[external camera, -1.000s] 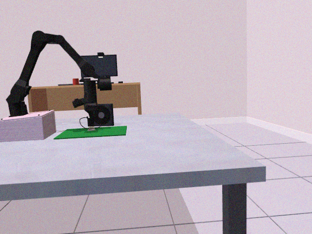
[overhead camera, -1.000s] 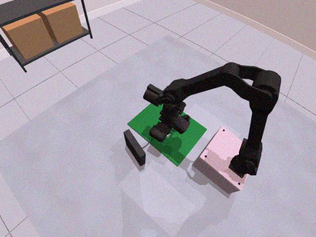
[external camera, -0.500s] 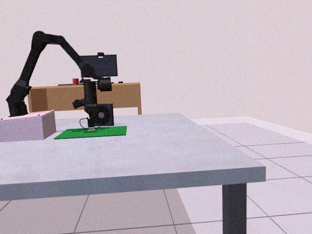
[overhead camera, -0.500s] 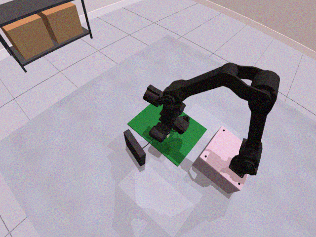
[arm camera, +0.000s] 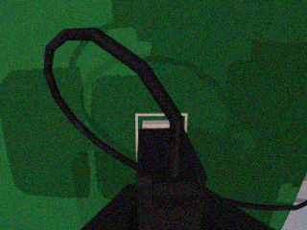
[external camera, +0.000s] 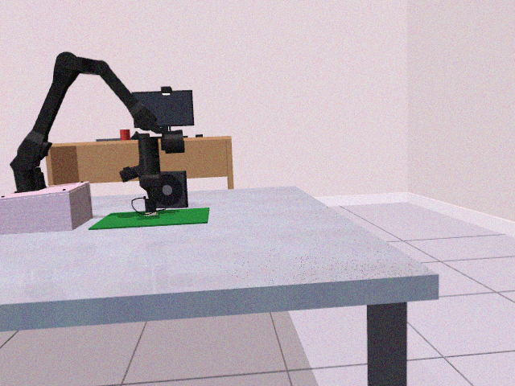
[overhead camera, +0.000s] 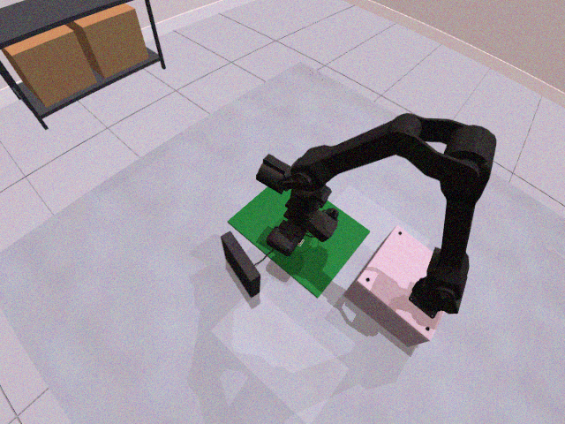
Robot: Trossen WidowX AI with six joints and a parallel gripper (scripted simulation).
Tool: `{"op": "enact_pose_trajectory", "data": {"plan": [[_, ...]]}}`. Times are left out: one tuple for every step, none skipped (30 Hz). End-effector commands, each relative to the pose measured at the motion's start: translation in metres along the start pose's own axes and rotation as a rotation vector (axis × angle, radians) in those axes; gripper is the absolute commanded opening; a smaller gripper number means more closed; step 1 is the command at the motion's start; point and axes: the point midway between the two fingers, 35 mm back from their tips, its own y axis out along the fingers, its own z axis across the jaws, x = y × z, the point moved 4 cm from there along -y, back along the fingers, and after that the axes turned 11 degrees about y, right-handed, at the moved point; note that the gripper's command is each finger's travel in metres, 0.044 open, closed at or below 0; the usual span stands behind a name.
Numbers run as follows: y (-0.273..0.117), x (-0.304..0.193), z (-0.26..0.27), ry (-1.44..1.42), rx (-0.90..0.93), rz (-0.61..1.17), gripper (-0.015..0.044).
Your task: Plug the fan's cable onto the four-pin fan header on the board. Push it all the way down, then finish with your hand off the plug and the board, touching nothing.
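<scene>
My plug (arm camera: 168,172) half hides the white header (arm camera: 160,123) (pins unreadable); arm reaches straight down, jaws clenched on the plug.

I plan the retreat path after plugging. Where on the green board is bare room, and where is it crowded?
The green board looks bare at its far corner and near the pink base block. It is crowded around the gripper, shut on the plug over the header, with the cable looping beside.

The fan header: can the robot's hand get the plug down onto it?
Probably yes. The hand holds the plug right over the white fan header, and only the looping cable lies nearby, off to the side.
</scene>
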Motion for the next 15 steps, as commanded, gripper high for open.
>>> {"op": "enact_pose_trajectory", "data": {"plan": [[0.0042,0.0006,-0.0009,-0.003,-0.005,-0.003,0.0],[0.0047,0.0006,-0.0009,-0.003,-0.005,-0.003,0.0],[0.0052,0.0006,-0.0009,-0.003,-0.005,-0.003,0.0],[0.0057,0.0006,-0.0009,-0.003,-0.005,-0.003,0.0],[0.0062,0.0006,-0.0009,-0.003,-0.005,-0.003,0.0],[0.0067,0.0006,-0.0009,-0.003,-0.005,-0.003,0.0],[0.003,0.0001,0.0,0.0,0.0,0.0,0.0026],[0.003,0.0001,0.0,0.0,0.0,0.0,0.0053],[0.003,0.0001,0.0,0.0,0.0,0.0,0.0079],[0.003,0.0001,0.0,0.0,0.0,0.0,0.0105],[0.003,0.0001,0.0,0.0,0.0,0.0,0.0131],[0.003,0.0001,0.0,0.0,0.0,0.0,0.0158],[0.003,0.0001,0.0,0.0,0.0,0.0,0.0184],[0.003,0.0001,0.0,0.0,0.0,0.0,0.021],[0.003,0.0001,0.0,0.0,0.0,0.0,0.0236]]}}
